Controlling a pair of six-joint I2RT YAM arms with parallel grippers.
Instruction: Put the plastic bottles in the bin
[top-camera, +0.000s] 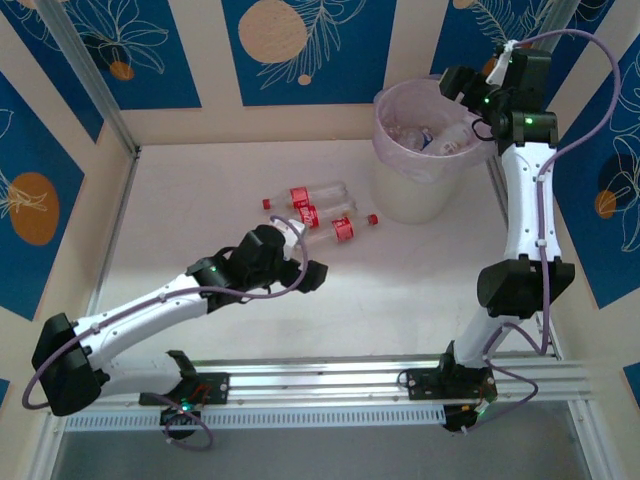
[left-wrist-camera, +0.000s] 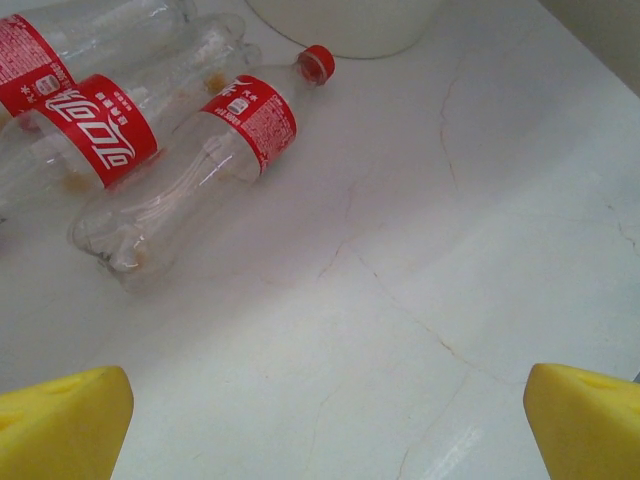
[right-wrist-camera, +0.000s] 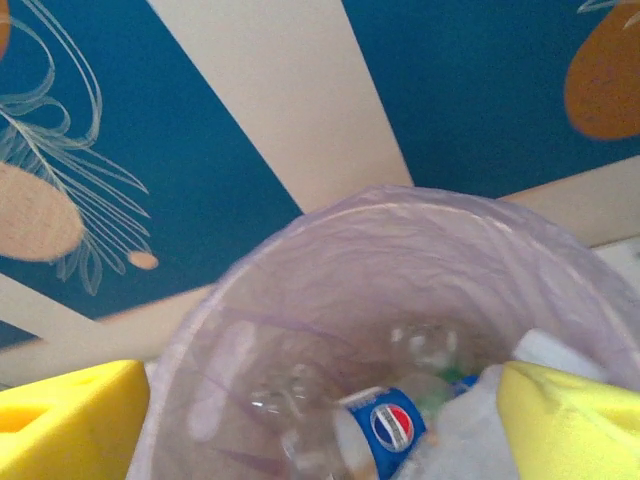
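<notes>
Three bottles (top-camera: 318, 212) lying on desk (top-camera: 200, 200) left of bin (top-camera: 420, 195). Right gripper (right-wrist-camera: 322, 420) hanging open, empty, over bin. Left gripper (left-wrist-camera: 328, 405) open, aiming at them; next needing grasp.

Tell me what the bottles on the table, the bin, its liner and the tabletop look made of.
Bottles: thin clear plastic, glossy; you see through them, with glare and printed red labels. Bin: whitish translucent plastic, likely rigid. Liner: thin lilac plastic film, wrinkled. Tabletop: smooth white marble-like surface with fine veins; stone or laminate, unclear.

Left gripper (left-wrist-camera: 330, 412) spread wide, right gripper (right-wrist-camera: 325, 405) parted
</notes>
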